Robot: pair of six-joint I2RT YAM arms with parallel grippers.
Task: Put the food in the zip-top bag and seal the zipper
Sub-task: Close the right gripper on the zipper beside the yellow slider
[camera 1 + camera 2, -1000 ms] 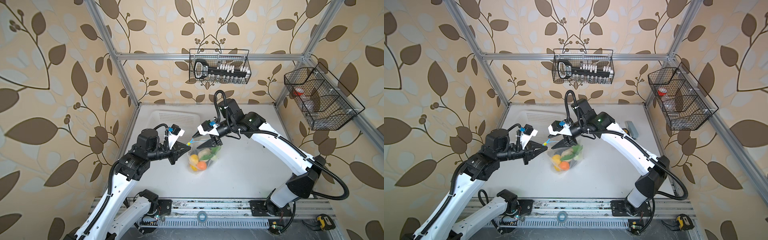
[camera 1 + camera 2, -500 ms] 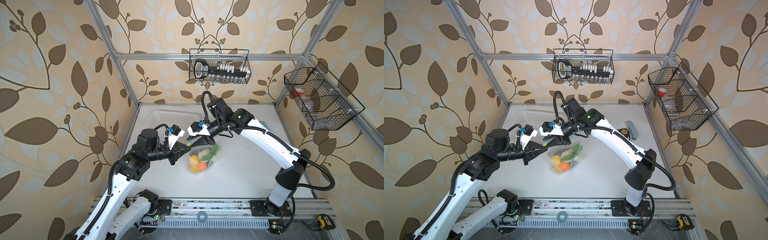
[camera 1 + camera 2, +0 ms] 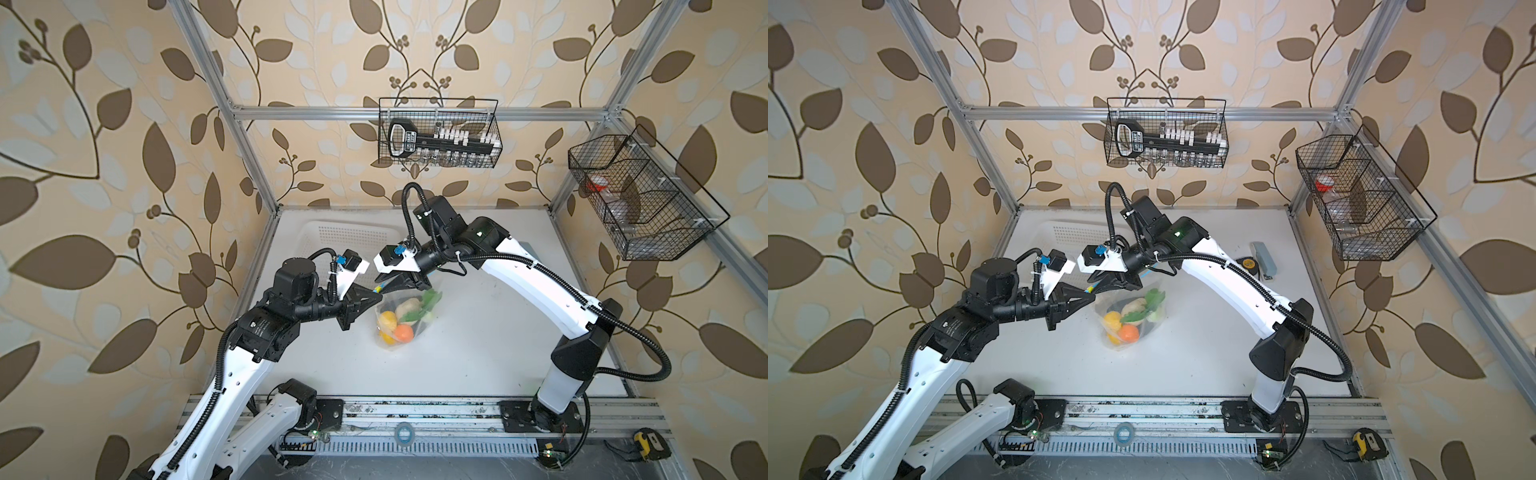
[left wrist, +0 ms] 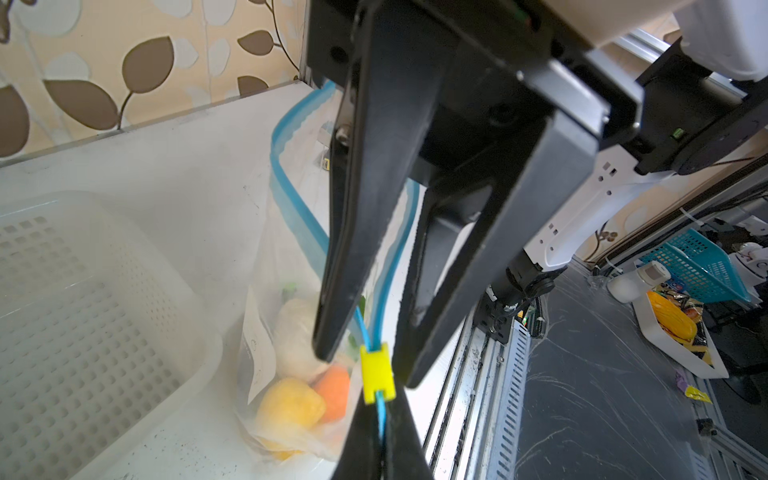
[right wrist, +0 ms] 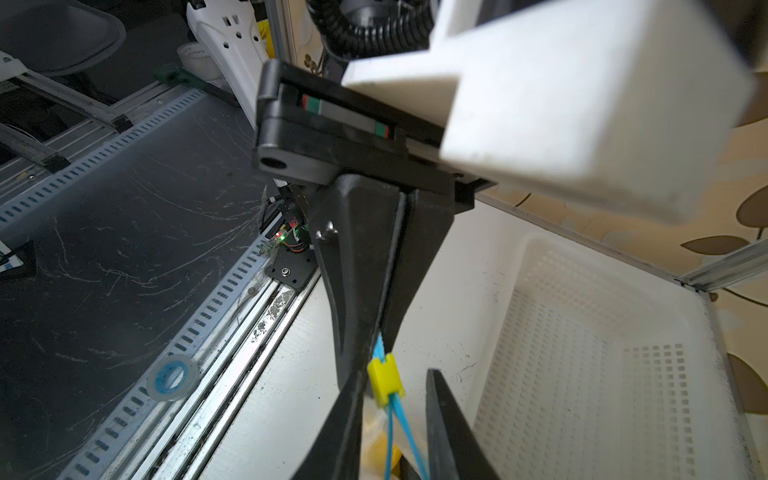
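Note:
The clear zip-top bag (image 3: 415, 328) (image 3: 1144, 330) hangs between both grippers with its bottom on the table. Food shows inside: an orange (image 3: 403, 331), a yellow piece (image 4: 291, 405), a white piece (image 4: 295, 328) and a green leaf (image 3: 430, 298). My left gripper (image 3: 379, 296) (image 4: 380, 405) is shut on the blue zipper (image 4: 291, 124) just behind its yellow slider (image 4: 376, 372) (image 5: 385, 380). My right gripper (image 3: 384, 286) (image 5: 397, 376) straddles the slider, jaws narrow but apart; one finger touches it and a gap shows on the other side. Beyond the slider the mouth gapes.
A white perforated basket (image 3: 332, 237) (image 5: 602, 332) stands on the table behind the grippers. A tape measure and a grey block (image 3: 1262, 259) lie at the right. Wire baskets (image 3: 438, 133) (image 3: 640, 195) hang on the back and right walls.
My right gripper has slid left along the bag's mouth to the slider beside the left gripper, and its jaws have narrowed. The left gripper has stayed shut on the zipper.

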